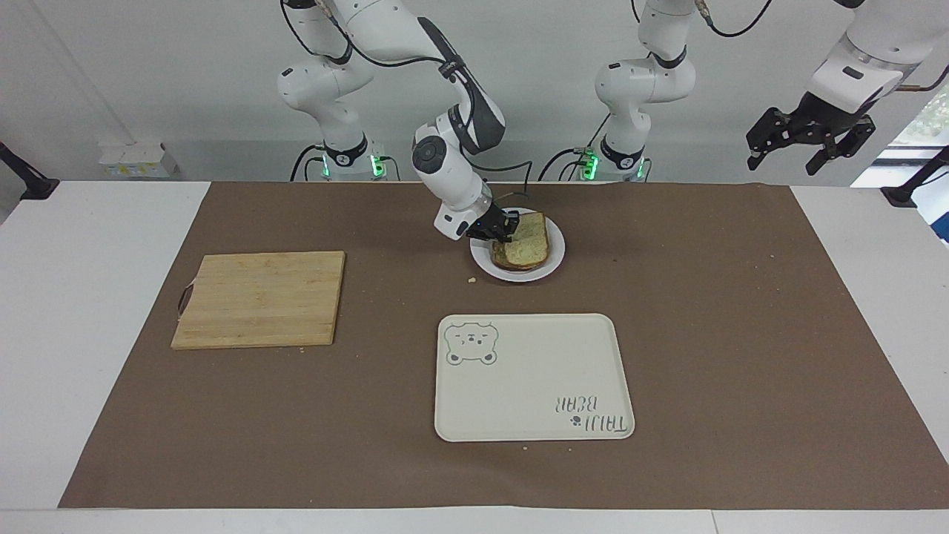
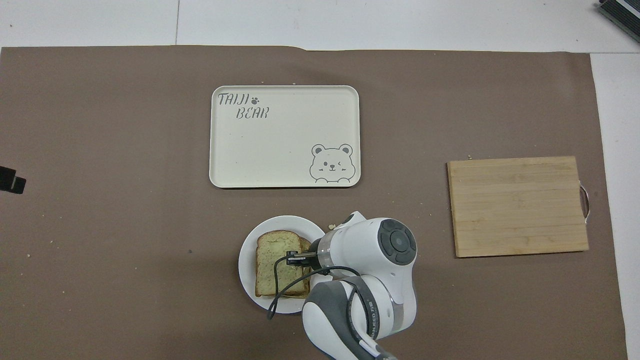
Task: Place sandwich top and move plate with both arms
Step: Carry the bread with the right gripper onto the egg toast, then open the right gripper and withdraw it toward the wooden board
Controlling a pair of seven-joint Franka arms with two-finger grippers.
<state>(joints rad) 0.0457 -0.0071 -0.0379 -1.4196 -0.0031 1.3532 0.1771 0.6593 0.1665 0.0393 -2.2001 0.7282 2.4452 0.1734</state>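
Note:
The sandwich top (image 1: pixel 528 242) lies over the egg slice on the white plate (image 1: pixel 554 261); the egg is hidden under it. My right gripper (image 1: pixel 503 227) is at the slice's edge toward the right arm's end and is opening to let it go. In the overhead view the sandwich top (image 2: pixel 275 264) covers most of the plate (image 2: pixel 247 260), with the right gripper (image 2: pixel 295 258) at its side and a strip of the lower slice (image 2: pixel 305 245) showing. My left gripper (image 1: pixel 809 145) waits open, raised high past the left arm's end of the table; its tip (image 2: pixel 10 180) shows at the overhead view's edge.
A cream bear tray (image 1: pixel 534 378) lies farther from the robots than the plate. A wooden cutting board (image 1: pixel 259 298) lies toward the right arm's end. A crumb (image 1: pixel 471 279) lies beside the plate. A brown mat (image 1: pixel 741 334) covers the table.

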